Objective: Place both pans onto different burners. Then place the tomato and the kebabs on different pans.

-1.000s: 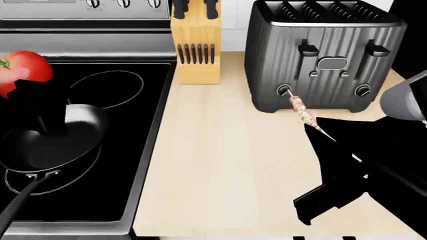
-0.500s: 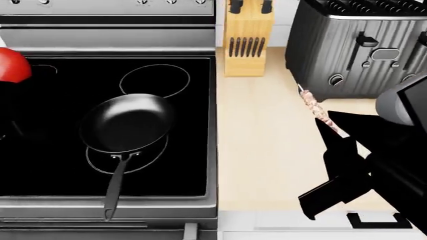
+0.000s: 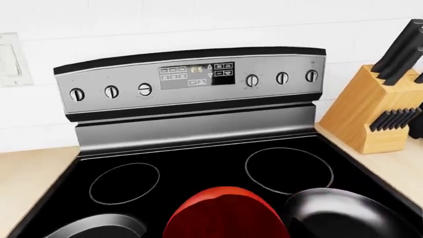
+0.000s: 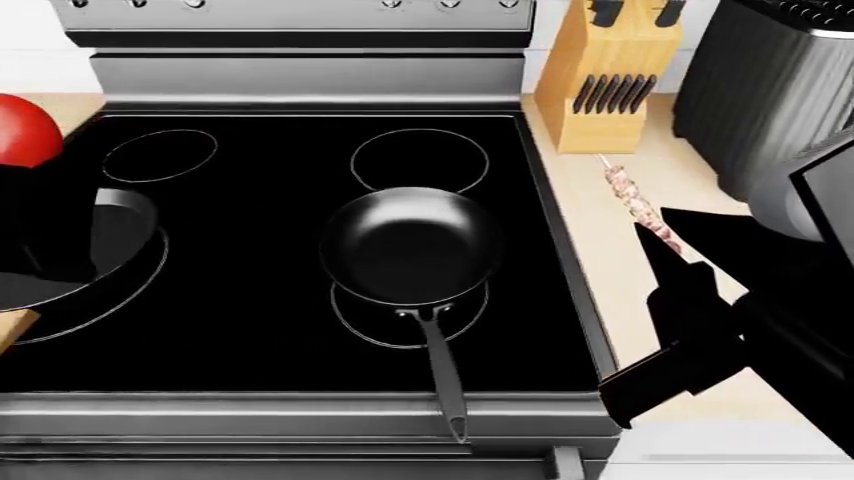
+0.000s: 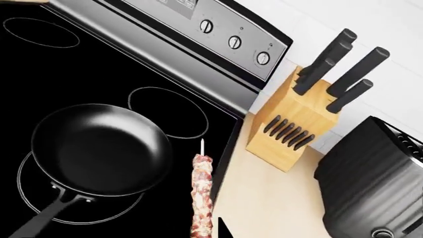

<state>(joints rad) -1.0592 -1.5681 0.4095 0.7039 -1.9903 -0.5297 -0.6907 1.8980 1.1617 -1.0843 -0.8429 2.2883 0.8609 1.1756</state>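
Observation:
The slope-sided pan [image 4: 411, 245] with a thin dark handle lies on the cooktop, overlapping the front right burner [image 4: 387, 335]. It also shows in the right wrist view [image 5: 99, 148]. The straight-sided pan [image 4: 114, 225] sits on the front left burner [image 4: 80, 320], partly hidden by my left arm; its wooden handle [image 4: 11, 328] shows at the edge. My left gripper [image 4: 27, 165] is shut on the red tomato [image 4: 24, 130] [image 3: 225, 215], held above the left pan. My right gripper [image 4: 674, 260] is shut on the kebabs [image 4: 638, 208] [image 5: 201, 193], held over the counter beside the cooktop's right edge.
The back left burner [image 4: 160, 155] and back right burner [image 4: 419, 160] are bare. A wooden knife block [image 4: 607, 80] and a dark toaster [image 4: 774, 90] stand on the beige counter [image 4: 601, 260] to the right. The stove's knob panel [image 3: 191, 79] rises behind.
The head view has swung left, so the cooktop and both pans now fill it and the toaster has slid to the right edge. Both grippers still hold their things.

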